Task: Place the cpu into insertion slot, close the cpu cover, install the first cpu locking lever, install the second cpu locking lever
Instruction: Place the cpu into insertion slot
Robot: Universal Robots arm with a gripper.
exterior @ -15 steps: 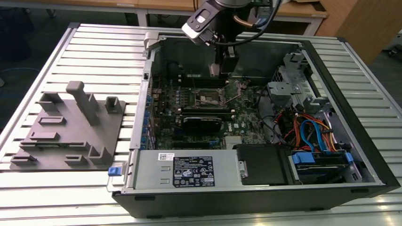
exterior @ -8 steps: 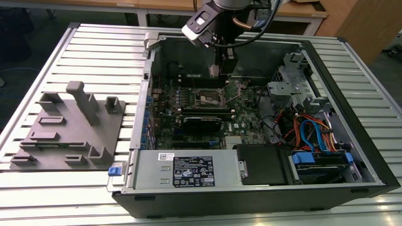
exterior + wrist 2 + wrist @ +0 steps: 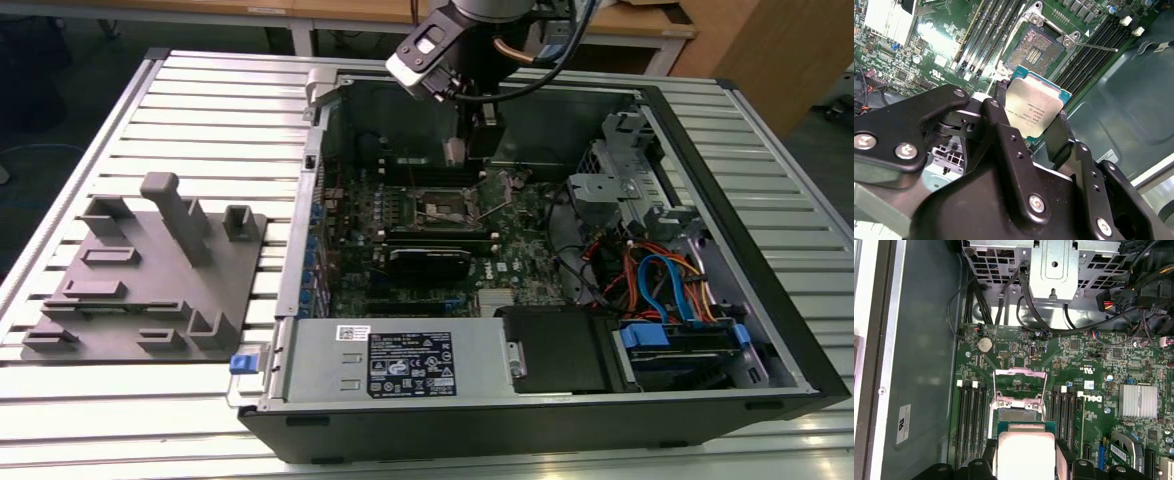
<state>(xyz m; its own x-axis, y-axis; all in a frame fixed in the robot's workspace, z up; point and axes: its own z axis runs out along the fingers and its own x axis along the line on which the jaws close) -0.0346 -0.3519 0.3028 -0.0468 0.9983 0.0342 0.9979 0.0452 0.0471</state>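
The gripper (image 3: 1029,131) pinched the cpu (image 3: 1036,102) by two edges, up in the air just above the open insertion slot (image 3: 1038,47). If the chip went down crooked, it could miss and hurt the slot.

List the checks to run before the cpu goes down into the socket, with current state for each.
1. cpu clamped in the gripper: ok.
2. insertion slot empty, contacts bare: ok.
3. cpu cover swung open, off the slot: ok.
4. cpu held above the slot, apart from it, in both wrist views: ok.
5. cpu orientation matches the slot's keying: cannot tell.
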